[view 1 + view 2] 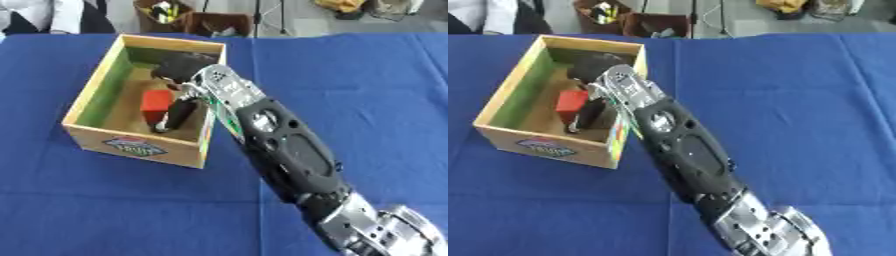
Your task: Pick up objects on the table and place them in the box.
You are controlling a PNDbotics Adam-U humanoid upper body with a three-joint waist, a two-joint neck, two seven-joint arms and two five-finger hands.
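A wooden box (87,95) with green inner walls stands on the blue table at the upper left. My right arm comes in from the lower right and over the box's right wall. My right hand (181,67) is inside the box. A red block (156,101) sits low in the box under the hand. One dark finger (175,116) curls down along the block's right side and touches it; another dark finger is spread out behind the block. My left hand shows in neither view.
The blue cloth (350,75) covers the table to the right of and in front of the box. Beyond the far edge stand brown bins (188,20) with small items, on a grey floor.
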